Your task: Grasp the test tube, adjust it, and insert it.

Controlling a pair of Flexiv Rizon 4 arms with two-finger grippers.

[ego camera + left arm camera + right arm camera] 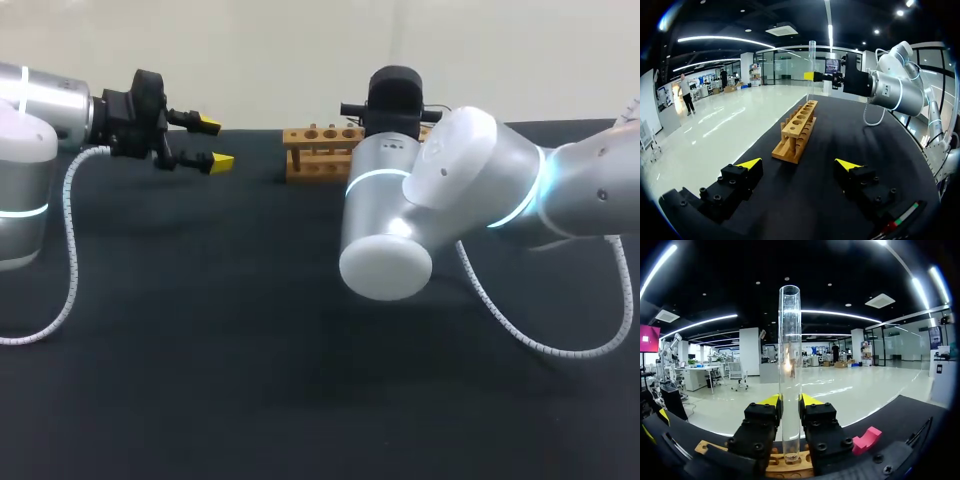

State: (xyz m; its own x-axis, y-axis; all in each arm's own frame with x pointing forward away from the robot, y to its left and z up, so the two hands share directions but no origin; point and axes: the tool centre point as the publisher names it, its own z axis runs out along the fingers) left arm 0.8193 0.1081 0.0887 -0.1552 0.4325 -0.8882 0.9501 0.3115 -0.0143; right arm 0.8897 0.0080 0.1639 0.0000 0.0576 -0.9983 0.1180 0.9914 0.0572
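A clear glass test tube point(789, 365) stands upright between the fingers of my right gripper point(789, 402), which is shut on its lower half. The tube's rounded end is right over the wooden rack point(785, 466); I cannot tell whether it is inside a hole. In the left wrist view the test tube point(811, 65) rises over the far end of the rack point(796, 130), with the right gripper point(815, 76) holding it from the side. My left gripper point(799, 164) is open and empty, a short way from the rack's near end. In the head view the left gripper point(215, 143) hovers left of the rack point(320, 150).
My right arm point(450, 170) bends across the middle of the black table point(200, 330), and its elbow hides the tube and part of its gripper in the head view. White cables hang from both arms toward the tabletop.
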